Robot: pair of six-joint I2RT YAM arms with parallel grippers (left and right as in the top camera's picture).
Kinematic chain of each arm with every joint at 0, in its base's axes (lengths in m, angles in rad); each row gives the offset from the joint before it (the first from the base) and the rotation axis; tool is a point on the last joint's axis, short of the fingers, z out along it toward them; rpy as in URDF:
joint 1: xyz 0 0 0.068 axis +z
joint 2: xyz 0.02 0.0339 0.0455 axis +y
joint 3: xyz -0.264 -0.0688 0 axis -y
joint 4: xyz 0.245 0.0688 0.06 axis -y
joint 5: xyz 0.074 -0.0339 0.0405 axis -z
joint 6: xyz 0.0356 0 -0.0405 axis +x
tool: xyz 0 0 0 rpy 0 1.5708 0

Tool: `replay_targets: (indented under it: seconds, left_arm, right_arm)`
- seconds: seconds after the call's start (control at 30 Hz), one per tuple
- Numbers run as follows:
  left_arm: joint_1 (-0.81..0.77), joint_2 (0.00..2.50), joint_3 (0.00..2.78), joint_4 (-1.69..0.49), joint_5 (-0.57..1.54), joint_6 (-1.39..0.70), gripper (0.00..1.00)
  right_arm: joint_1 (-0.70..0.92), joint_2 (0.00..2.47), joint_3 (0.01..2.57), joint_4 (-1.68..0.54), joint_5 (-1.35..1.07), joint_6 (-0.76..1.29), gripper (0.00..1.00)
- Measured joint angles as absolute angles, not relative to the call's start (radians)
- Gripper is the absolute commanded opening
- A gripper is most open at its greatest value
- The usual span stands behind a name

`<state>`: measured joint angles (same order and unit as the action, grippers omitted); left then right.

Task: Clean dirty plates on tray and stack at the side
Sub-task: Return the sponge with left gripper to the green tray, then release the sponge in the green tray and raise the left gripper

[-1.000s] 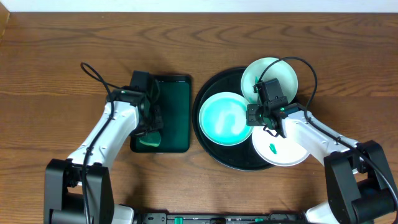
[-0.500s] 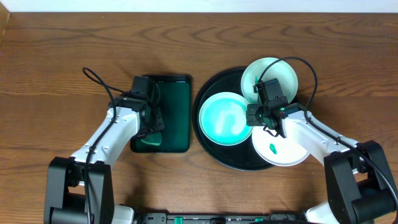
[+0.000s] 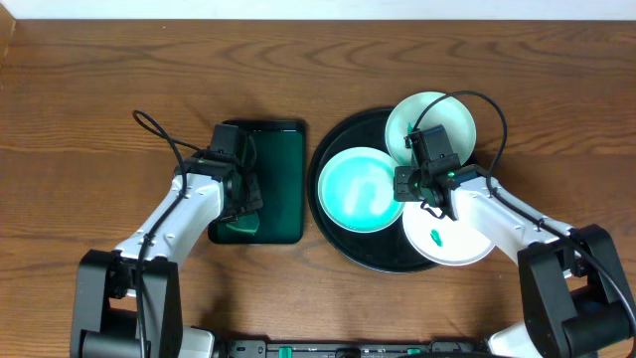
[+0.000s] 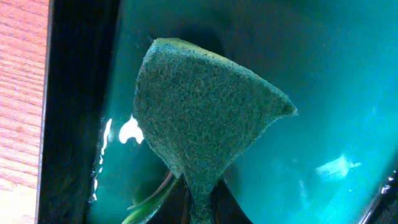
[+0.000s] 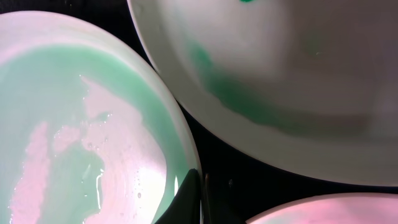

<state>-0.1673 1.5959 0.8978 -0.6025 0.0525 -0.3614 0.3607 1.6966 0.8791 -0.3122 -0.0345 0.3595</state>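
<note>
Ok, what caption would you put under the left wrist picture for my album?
The left gripper pinches a fuzzy green sponge over the shiny dark green tray.
</note>
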Motion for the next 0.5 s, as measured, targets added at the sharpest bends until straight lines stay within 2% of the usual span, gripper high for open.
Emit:
replay_targets:
  seconds: [0.17, 0.2, 0.3, 0.5]
  left_arm:
    - [-0.167, 1.596, 0.898, -0.603, 0.053, -0.359, 0.17]
    - [-0.167, 1.596, 0.898, -0.603, 0.052, -0.359, 0.22]
    - [-0.167, 1.596, 0.898, -0.605, 0.052, -0.353, 0.33]
    - [-0.167, 1.594, 0.938, -0.680, 0.052, -0.356, 0.45]
  right_arm:
    - [0.361, 1.697, 0.879, -0.312, -0.036, 0.360, 0.07]
    - [0.362, 1.697, 0.879, -0.311, -0.038, 0.361, 0.09]
    - [0.368, 1.697, 0.879, -0.308, -0.043, 0.363, 0.22]
    - [0.377, 1.697, 0.879, -0.305, -0.052, 0.363, 0.23]
